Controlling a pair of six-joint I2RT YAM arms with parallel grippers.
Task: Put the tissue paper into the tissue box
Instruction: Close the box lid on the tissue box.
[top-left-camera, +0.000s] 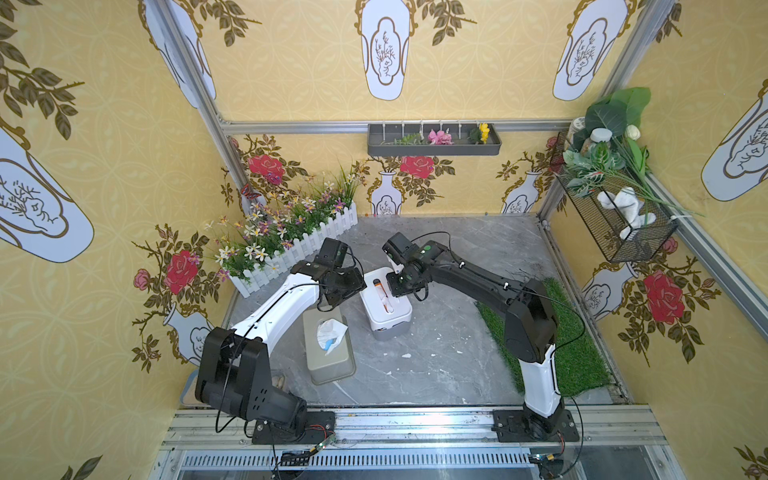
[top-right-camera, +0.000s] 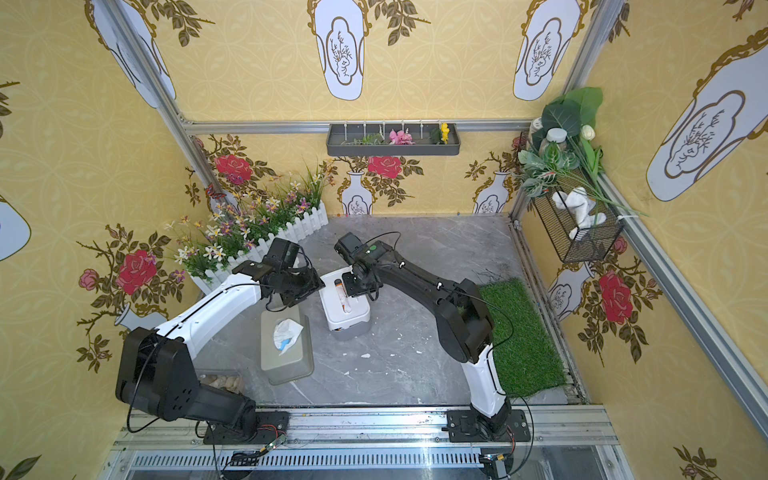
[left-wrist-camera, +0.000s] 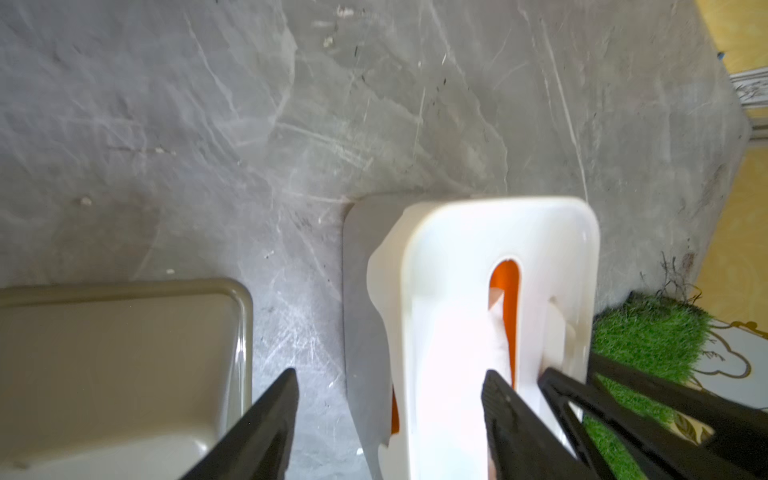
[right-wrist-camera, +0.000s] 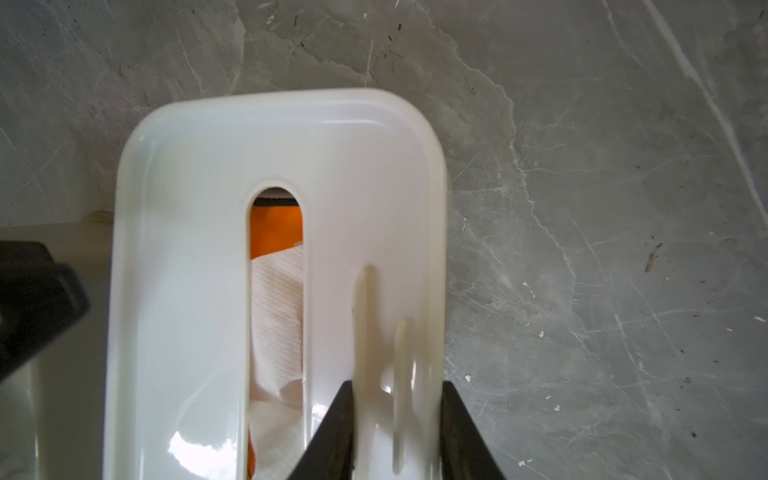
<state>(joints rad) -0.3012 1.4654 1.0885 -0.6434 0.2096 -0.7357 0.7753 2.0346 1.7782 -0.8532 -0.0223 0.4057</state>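
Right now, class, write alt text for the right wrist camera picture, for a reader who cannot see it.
The right gripper clamps one long edge of a white tissue box between its two black fingers, on a grey marble tabletop. Through the oval slot in its lid, white tissue paper lies over an orange interior.

Yellow vase-and-rose wallpaper walls enclose the grey marble-patterned floor. A white picket-fence flower planter lines its far corner, and a green artificial grass mat lies along one edge.
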